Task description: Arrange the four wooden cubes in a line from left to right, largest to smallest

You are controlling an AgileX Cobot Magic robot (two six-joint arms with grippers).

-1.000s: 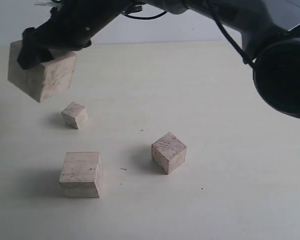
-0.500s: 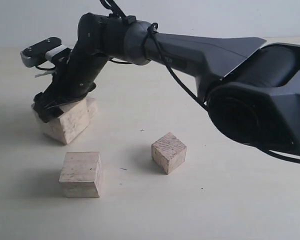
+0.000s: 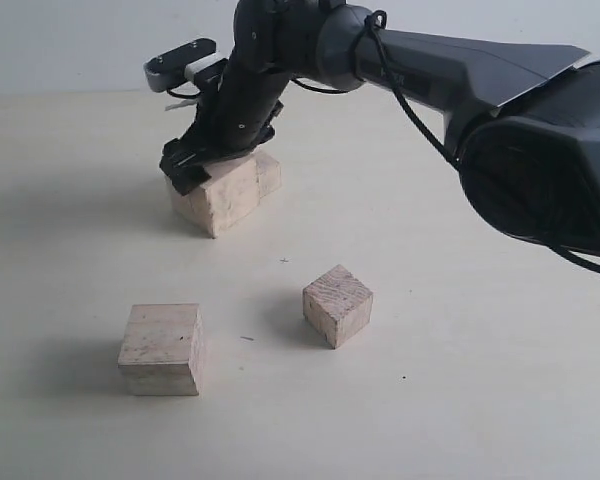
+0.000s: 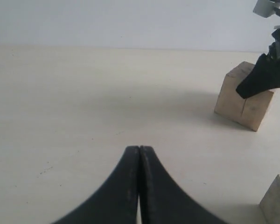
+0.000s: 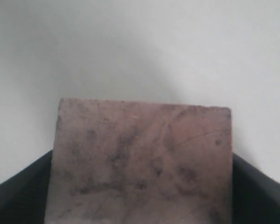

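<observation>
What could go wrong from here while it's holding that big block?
The big block is held square in the right fingers, but it may land crooked when released. All four blocks show; the smallest block is just behind it and may get knocked. A low sweep leftward may hit the near-left block.

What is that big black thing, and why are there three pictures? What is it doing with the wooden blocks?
It is a robot with two arms, each ending in jaws that pinch like fingers. The wide picture comes from a camera that is not on the arms. The other two come from small cameras on the wrists. In the wide picture the right arm reaches across, its jaws clamped on the biggest block, low by the table. Its wrist camera sees that block up close. The left arm's jaws are shut and empty. Three more blocks sit loose: a middle-sized one, a smaller one and the smallest, partly behind the biggest.
</observation>
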